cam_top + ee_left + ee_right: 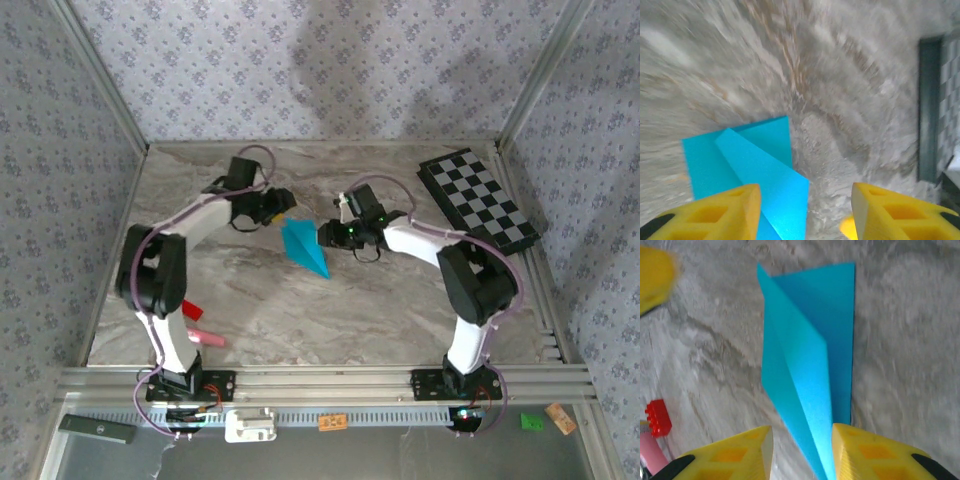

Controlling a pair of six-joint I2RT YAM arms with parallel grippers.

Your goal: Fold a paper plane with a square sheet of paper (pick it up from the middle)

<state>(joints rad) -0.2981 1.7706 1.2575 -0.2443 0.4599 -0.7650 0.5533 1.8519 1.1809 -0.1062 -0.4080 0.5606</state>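
Paper [305, 247]: cyan, folded to narrow creased wedge, flat on table [400, 320], left of board [480, 198].
L gripper [277, 206]: left of board, just past paper; fingers spread, holding nothing.
R gripper [328, 235]: btwn paper & board; jaws apart, paper's edge reaching in btwn them.
Red block [190, 309], pink piece [207, 340]: far left of board.

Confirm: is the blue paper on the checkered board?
No, the paper lies on the marble table, apart from the checkered board.
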